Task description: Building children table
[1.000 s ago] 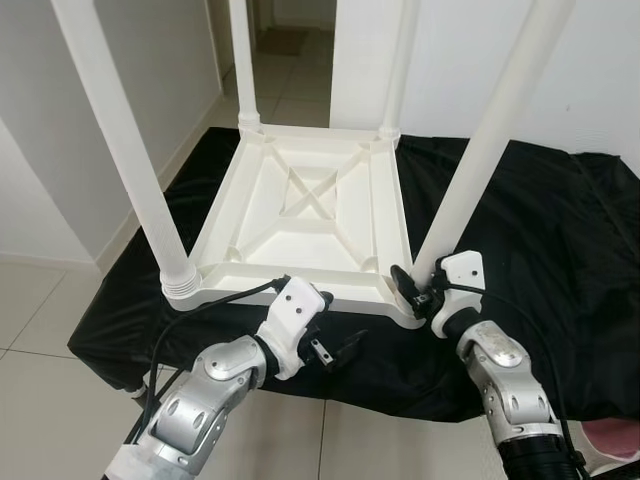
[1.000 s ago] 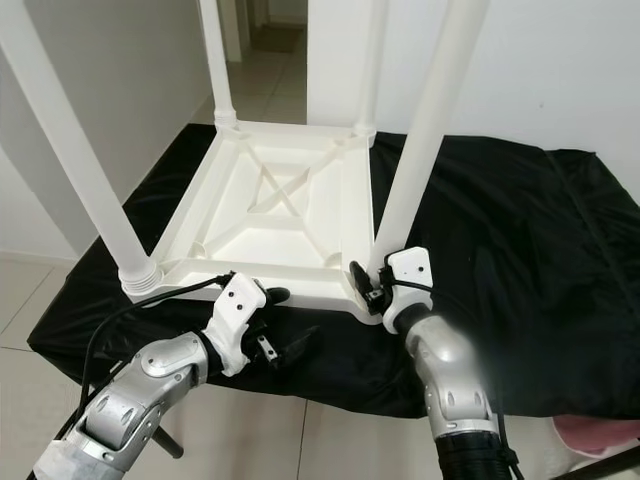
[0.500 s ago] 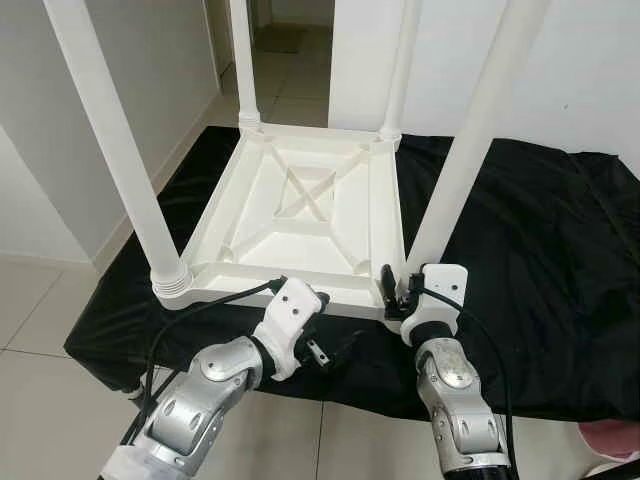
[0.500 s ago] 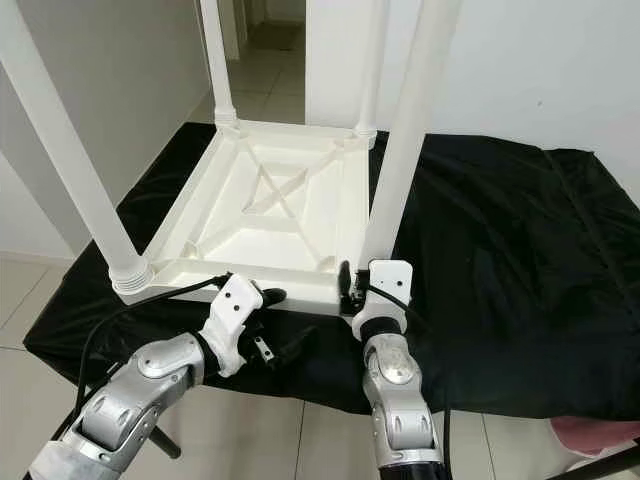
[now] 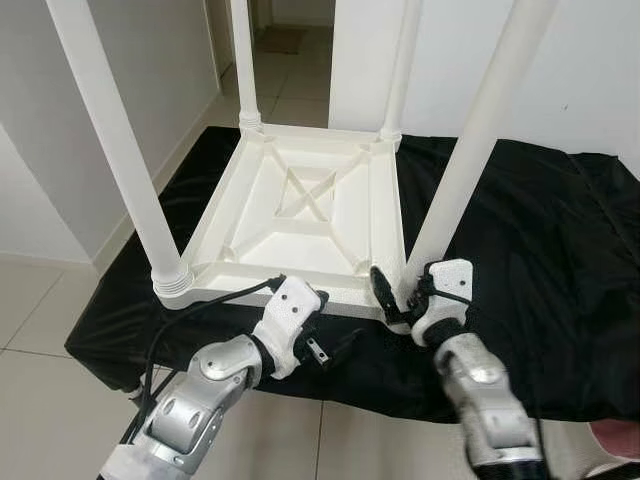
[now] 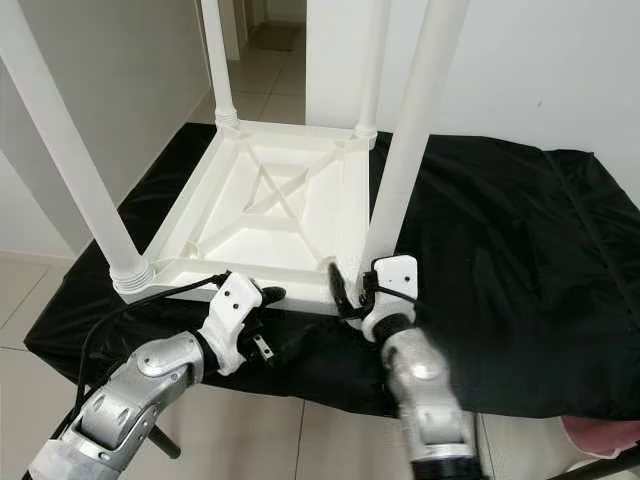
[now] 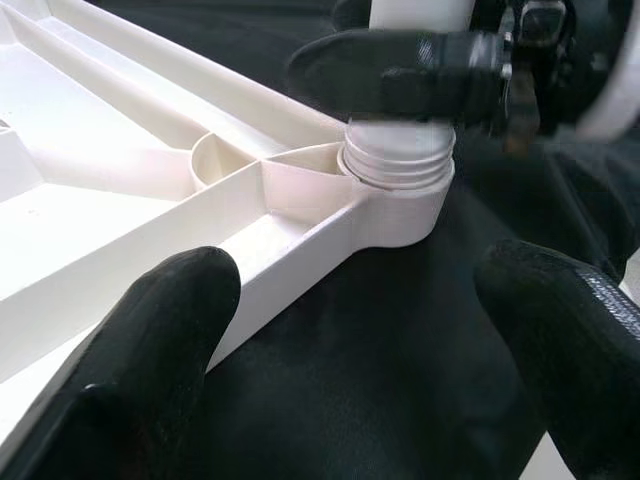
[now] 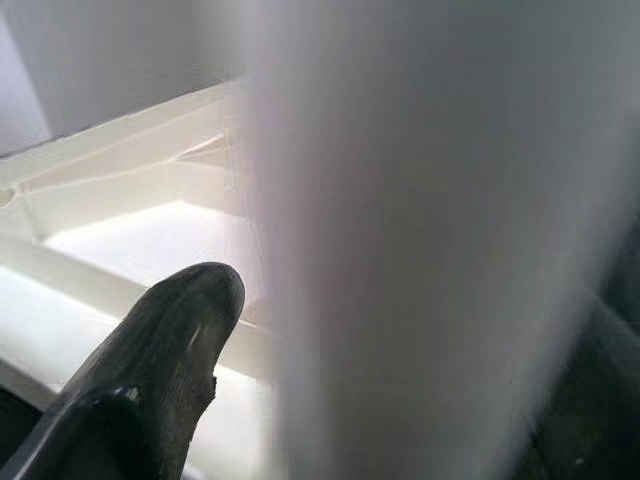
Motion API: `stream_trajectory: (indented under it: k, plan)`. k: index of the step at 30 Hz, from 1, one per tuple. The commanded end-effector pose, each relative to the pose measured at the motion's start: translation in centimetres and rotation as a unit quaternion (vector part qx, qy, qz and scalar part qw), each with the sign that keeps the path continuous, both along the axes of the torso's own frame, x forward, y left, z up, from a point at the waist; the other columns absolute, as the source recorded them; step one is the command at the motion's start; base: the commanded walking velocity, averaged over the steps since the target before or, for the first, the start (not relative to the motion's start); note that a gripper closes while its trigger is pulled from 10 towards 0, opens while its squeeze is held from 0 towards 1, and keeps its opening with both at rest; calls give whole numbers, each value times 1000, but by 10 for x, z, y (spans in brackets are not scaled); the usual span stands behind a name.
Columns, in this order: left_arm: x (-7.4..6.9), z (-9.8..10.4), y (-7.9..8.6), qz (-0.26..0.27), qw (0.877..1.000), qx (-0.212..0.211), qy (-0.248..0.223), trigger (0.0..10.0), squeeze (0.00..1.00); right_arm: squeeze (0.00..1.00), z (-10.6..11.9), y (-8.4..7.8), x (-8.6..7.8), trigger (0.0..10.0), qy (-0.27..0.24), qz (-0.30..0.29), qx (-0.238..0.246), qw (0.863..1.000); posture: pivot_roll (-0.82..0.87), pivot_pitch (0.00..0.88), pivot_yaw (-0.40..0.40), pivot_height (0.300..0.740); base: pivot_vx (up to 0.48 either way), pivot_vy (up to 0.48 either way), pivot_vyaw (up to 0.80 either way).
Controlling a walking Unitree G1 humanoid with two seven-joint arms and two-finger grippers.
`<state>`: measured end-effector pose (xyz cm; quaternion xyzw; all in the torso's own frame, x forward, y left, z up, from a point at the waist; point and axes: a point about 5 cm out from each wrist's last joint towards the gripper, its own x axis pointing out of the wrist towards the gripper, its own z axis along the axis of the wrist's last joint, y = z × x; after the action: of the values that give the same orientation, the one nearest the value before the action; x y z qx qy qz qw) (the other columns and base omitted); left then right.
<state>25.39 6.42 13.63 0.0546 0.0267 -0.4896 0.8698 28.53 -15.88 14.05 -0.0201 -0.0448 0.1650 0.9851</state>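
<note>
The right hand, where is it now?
The right hand is at the near right corner of the upside-down white table, its black fingers around the bottom of that corner's leg, above the black cloth.

**No readable text in view**

No word, label, brand, number or sign can be read in any of the views. The white plastic children's table (image 5: 310,215) shows plain moulded ribs and bare legs, with no marking that can be made out. The black cloth (image 5: 530,250) carries no print. The casings of the robot's arms bear no legible lettering.
</note>
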Motion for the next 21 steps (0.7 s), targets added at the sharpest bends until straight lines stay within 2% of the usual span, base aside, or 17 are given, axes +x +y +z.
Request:
stream_trajectory:
  k: [1, 2, 5, 8, 9, 11, 12, 18, 19, 20, 21]
  plan:
    - [0, 2, 1, -10, 1000, 0, 2, 10000, 0, 0, -3, -1, 2, 10000, 4, 31, -6, 999, -51, 0, 41, 740, 0, 0, 0]
    - [0, 2, 1, -10, 1000, 0, 2, 10000, 0, 0, -3, -1, 2, 10000, 4, 31, -6, 999, -51, 0, 41, 740, 0, 0, 0]
    - [0, 2, -1, -18, 1000, 1, 3, 10000, 0, 0, -4, -9, 14, 10000, 5, 91, -51, 995, -58, 0, 55, 740, 0, 0, 0]
    - [0, 2, -2, -21, 1000, 1, 2, 10000, 0, 0, -5, -10, 17, 10000, 8, 103, -61, 993, -58, 0, 56, 740, 0, 0, 0]
    - [0, 3, -3, -23, 1000, 1, 2, 10000, 0, 0, -5, -11, 19, 3412, 11, 115, -69, 991, -58, 0, 56, 740, 0, 0, 0]
    - [0, 3, -3, -24, 1000, 1, 2, 10000, 0, 0, -6, -11, 20, 3412, 13, 122, -74, 990, -58, 0, 56, 740, 0, 0, 0]
    - [0, 3, -4, -24, 1000, 0, 2, 10000, 0, 0, -6, -12, 22, 0, 15, 125, -77, 989, -60, 0, 53, 740, 0, 0, 0]
    - [0, 3, -6, -24, 1000, -3, 3, 10000, 0, 0, -7, -16, 24, 0, 21, 138, -81, 987, -55, 0, 43, 740, 0, 0, 0]
    - [0, 3, -6, -24, 1000, -4, 3, 10000, 0, 0, -8, -17, 24, 314, 22, 143, -82, 986, -55, 0, 43, 740, 0, 0, 0]
    - [0, 2, -6, -23, 1000, -5, 3, 10000, 0, 0, -8, -17, 23, 10000, 24, 144, -82, 986, -55, 0, 43, 740, 0, 0, 0]
    - [0, 2, -6, -22, 1000, -5, 3, 10000, 0, 0, -8, -17, 23, 10000, 25, 143, -81, 986, -55, 0, 37, 740, 0, 0, 0]
